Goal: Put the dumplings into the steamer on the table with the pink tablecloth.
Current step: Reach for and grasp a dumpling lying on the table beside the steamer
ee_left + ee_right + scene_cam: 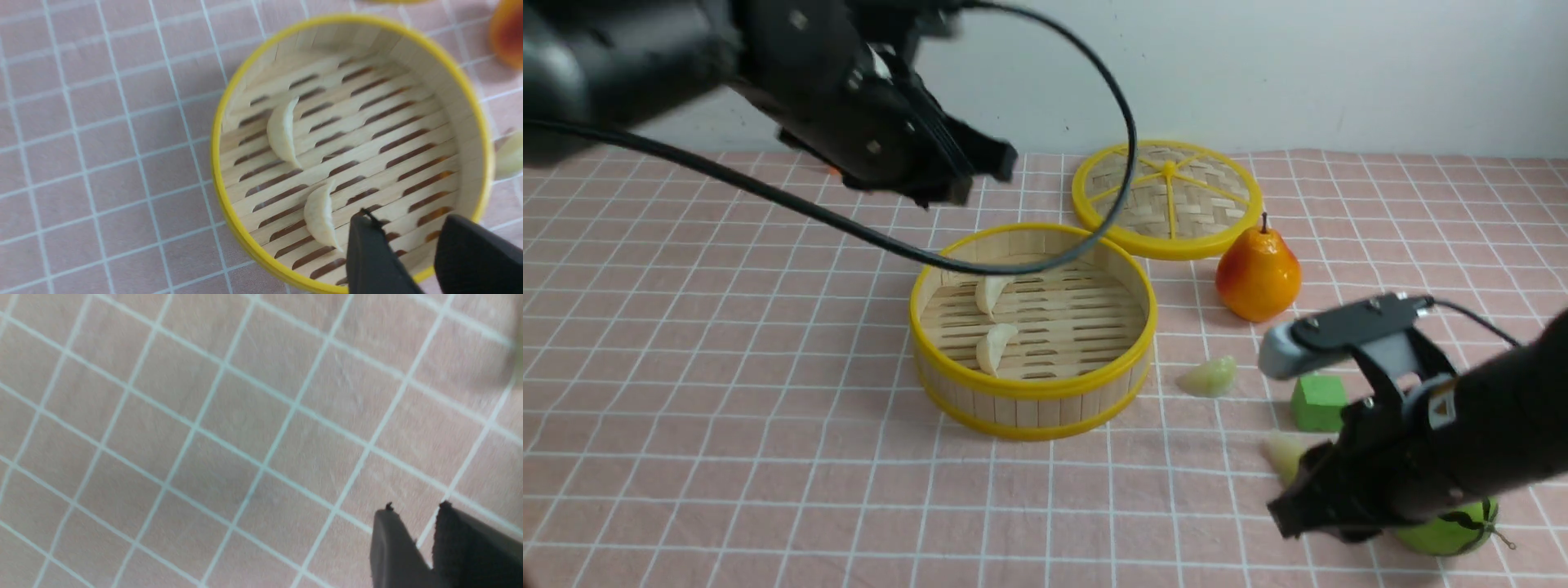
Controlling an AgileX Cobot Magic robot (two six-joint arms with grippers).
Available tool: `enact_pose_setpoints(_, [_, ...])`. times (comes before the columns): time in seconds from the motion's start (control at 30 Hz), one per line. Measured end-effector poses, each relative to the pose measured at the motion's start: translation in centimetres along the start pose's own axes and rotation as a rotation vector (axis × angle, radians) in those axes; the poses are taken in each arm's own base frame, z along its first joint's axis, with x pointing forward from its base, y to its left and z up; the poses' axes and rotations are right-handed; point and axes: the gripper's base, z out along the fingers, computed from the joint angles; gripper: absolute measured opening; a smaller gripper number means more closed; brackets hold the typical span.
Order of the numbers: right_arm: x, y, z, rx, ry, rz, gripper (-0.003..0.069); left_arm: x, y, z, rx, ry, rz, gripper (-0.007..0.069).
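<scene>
The steamer (1029, 390) stands mid-table on the pink tablecloth (727, 367). Two pale dumplings (991, 294) (995, 347) lie on its slatted floor. Another dumpling (1210, 377), greenish, lies on the cloth right of it. A further one (1284, 453) lies nearer, partly behind my right arm. My left gripper (980, 173) hovers above the steamer's far-left side. In the left wrist view it (408, 222) is open and empty over the steamer's rim (214, 139), beside a dumpling (320, 216). My right gripper (1290, 514) is low at the front right. Its wrist view shows it (416, 507) open over bare cloth (204, 416).
The yellow-rimmed woven lid (1168, 196) lies behind the steamer. An orange pear (1258, 273) stands to the steamer's right. A green cube (1317, 402) sits close to my right arm. A green round fruit (1454, 527) lies under that arm near the front edge.
</scene>
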Motion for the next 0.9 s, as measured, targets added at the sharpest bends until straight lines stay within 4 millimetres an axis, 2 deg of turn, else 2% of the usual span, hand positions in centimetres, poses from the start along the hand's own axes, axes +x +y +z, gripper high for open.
enact_pose_setpoints(0.03, [-1.8,0.1,-0.3,0.016,-0.028,-0.006,0.0237,-0.2,0.1,-4.5,0.009,-0.074,-0.001,0.0122])
enact_pose_setpoints(0.1, [-3.7,-0.1,-0.1,0.050,-0.059,-0.003,0.0295,0.6,0.2,-8.8,0.018,-0.144,-0.002,0.0043])
enact_pose_setpoints(0.13, [-4.9,-0.4,0.4,0.070,-0.077,0.002,0.0331,1.6,0.4,-11.1,0.023,-0.177,-0.005,-0.0003])
enact_pose_setpoints(0.2, [-6.6,-1.3,1.8,0.108,-0.107,0.042,0.0386,3.9,0.8,-14.1,0.030,-0.224,-0.009,-0.0014])
enact_pose_setpoints(0.3, [-8.2,-3.5,4.4,0.152,-0.141,0.174,0.0440,7.8,1.4,-16.9,0.033,-0.280,-0.006,-0.0014])
enact_pose_setpoints(0.37, [-9.0,-5.3,6.3,0.164,-0.172,0.304,0.0460,10.8,1.9,-17.7,0.022,-0.296,0.004,-0.0014])
enact_pose_setpoints(0.47, [-9.5,-7.1,8.4,0.166,-0.193,0.449,0.0468,15.0,2.5,-17.7,0.009,-0.278,-0.014,-0.0014])
enact_pose_setpoints(0.53, [-9.8,-7.6,9.6,0.154,-0.208,0.517,0.0468,17.7,3.0,-16.9,-0.008,-0.232,-0.032,-0.0014])
enact_pose_setpoints(0.6, [-9.9,-7.6,10.3,0.148,-0.213,0.535,0.0468,19.1,3.3,-16.6,-0.025,-0.199,-0.030,-0.0014])
enact_pose_setpoints(0.63, [-10.1,-7.6,11.1,0.136,-0.215,0.562,0.0468,20.5,3.6,-16.0,-0.049,-0.159,-0.018,-0.0014])
enact_pose_setpoints(0.73, [-10.4,-7.6,11.7,0.128,-0.222,0.572,0.0468,22.2,4.0,-15.7,-0.080,-0.128,0.005,-0.0014])
enact_pose_setpoints(0.83, [-10.7,-7.8,13.2,0.130,-0.213,0.573,0.0449,24.3,4.4,-14.5,-0.095,-0.132,0.012,-0.0014])
enact_pose_setpoints(0.9, [-10.6,-7.8,13.7,0.133,-0.202,0.566,0.0432,24.8,4.4,-14.0,-0.081,-0.171,0.005,-0.0014])
